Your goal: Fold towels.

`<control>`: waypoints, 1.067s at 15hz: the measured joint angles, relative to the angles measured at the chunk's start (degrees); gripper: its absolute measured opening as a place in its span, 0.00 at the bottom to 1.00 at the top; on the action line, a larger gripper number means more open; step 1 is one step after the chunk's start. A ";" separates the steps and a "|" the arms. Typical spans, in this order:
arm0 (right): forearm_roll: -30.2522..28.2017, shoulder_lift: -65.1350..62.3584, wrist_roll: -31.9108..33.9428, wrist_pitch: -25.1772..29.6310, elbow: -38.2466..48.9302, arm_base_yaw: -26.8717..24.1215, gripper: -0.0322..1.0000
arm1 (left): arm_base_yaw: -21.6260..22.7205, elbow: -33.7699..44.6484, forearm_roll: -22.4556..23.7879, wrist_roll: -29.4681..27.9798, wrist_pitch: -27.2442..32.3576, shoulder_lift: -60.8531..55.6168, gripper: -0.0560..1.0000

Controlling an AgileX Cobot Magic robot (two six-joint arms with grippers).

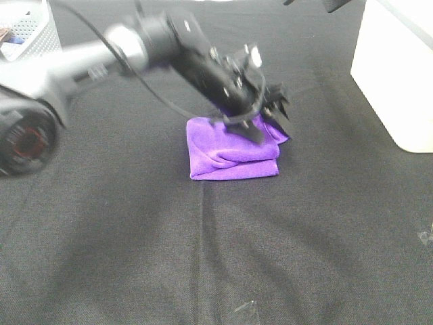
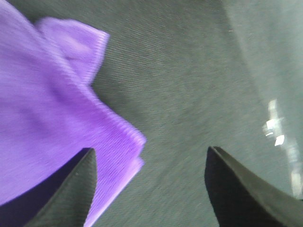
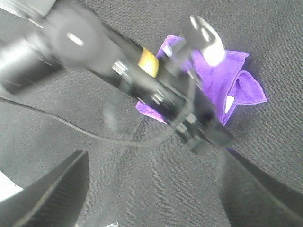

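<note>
The purple towel (image 1: 230, 156) lies folded into a small, bunched rectangle in the middle of the black table. My left arm reaches across from the left, and my left gripper (image 1: 274, 125) hovers open over the towel's far right corner. In the left wrist view, one finger (image 2: 71, 194) stands over the towel (image 2: 42, 123) edge and the other finger (image 2: 241, 194) over bare cloth, with nothing between them. My right gripper (image 3: 151, 163) is open and empty, high above the left arm. From there the towel (image 3: 236, 80) and its white tag (image 3: 229, 104) show.
A white box (image 1: 399, 74) stands at the right edge of the table. A white mesh basket (image 1: 30, 30) sits at the back left. A black cloth (image 1: 203, 257) covers the table, with a scrap of clear tape (image 1: 247, 309) near the front.
</note>
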 joint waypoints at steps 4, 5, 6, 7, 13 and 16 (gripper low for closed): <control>0.06 0.00 0.00 0.00 0.00 0.00 0.73 | -1.43 0.00 -6.99 2.69 -2.58 3.78 0.63; 0.06 0.00 0.00 0.00 0.00 0.00 0.73 | -1.43 0.00 -7.05 2.75 -2.64 3.95 0.63; 0.06 0.00 0.06 0.00 0.00 0.00 0.73 | -1.43 0.00 -7.22 2.81 -2.58 3.95 0.63; 0.06 0.00 0.06 0.00 0.00 0.00 0.73 | -1.38 0.00 -7.39 3.44 -2.35 3.61 0.63; -1.60 -7.16 1.89 0.06 0.97 0.00 0.73 | 3.38 0.00 1.83 3.84 7.68 -8.02 0.66; -8.71 -12.26 6.07 0.11 5.21 0.00 0.73 | 5.50 0.00 17.82 -1.95 11.46 -13.12 0.67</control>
